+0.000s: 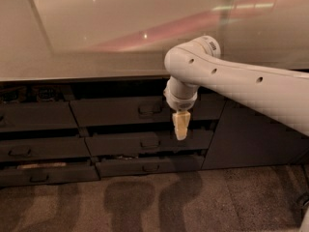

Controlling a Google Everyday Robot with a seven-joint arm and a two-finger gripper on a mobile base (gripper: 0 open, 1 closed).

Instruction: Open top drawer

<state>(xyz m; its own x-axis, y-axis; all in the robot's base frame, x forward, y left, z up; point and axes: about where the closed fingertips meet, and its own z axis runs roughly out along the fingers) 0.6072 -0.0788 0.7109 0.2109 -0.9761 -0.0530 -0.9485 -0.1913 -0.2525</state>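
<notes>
The top drawer (111,112) is the widest dark grey front in the middle stack, just under the countertop. Its dark loop handle (150,109) sits at the centre of the front. The front stands slightly out from the cabinet. My white arm reaches in from the right. My gripper (180,127) points down with cream tips, just right of the handle, in front of the drawer's lower right part and the gap below it.
Two shorter dark fronts (145,143) (147,166) sit below the top drawer. A left stack of dark handled fronts (29,117) stands beside it. The pale countertop (96,42) overhangs above. A plain dark panel (246,134) is on the right, with carpet (145,202) below.
</notes>
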